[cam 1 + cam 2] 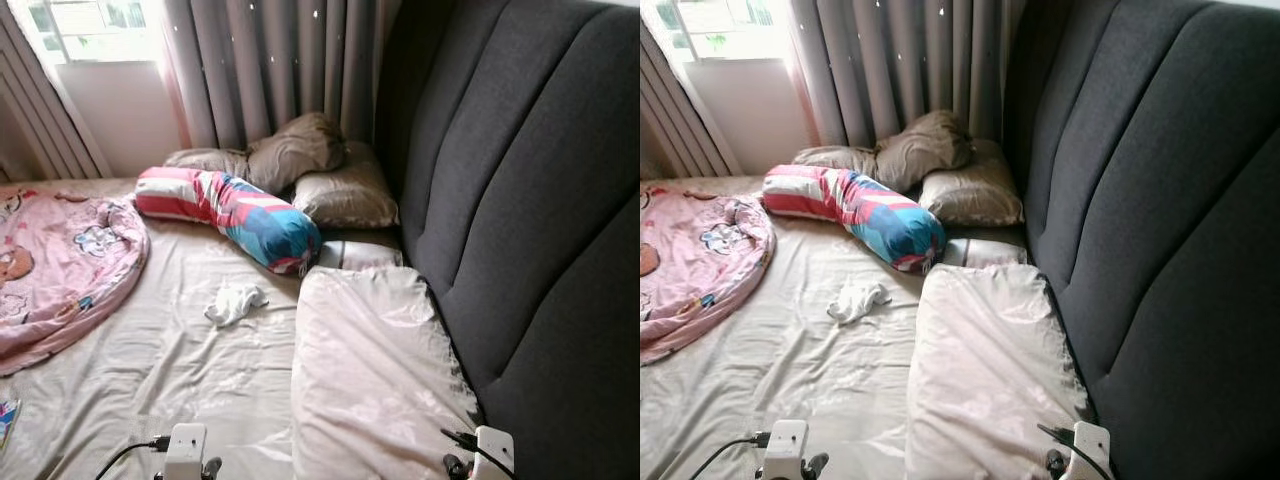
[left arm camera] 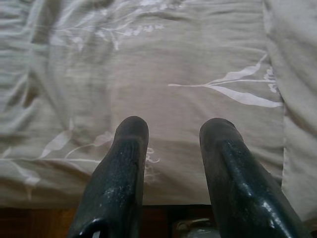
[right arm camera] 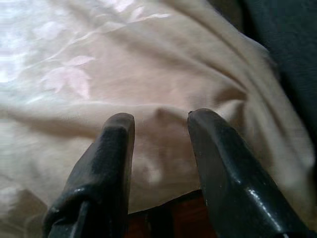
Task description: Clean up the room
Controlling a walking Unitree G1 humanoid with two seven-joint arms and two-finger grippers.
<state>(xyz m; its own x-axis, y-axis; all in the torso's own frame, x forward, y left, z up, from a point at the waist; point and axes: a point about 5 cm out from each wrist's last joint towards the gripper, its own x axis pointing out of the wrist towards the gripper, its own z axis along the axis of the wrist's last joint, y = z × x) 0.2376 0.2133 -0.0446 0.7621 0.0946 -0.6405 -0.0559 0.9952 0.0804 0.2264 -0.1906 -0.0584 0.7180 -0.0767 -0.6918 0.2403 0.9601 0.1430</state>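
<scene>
White cloth crumpled on sheet, near striped bolster.

Bare sheet between blanket and pillow

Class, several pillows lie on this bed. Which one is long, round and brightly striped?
The bolster pillow lying across the bed before the curtain. It is striped pink, white and blue, while the other pillows are plain beige or brown.
</scene>
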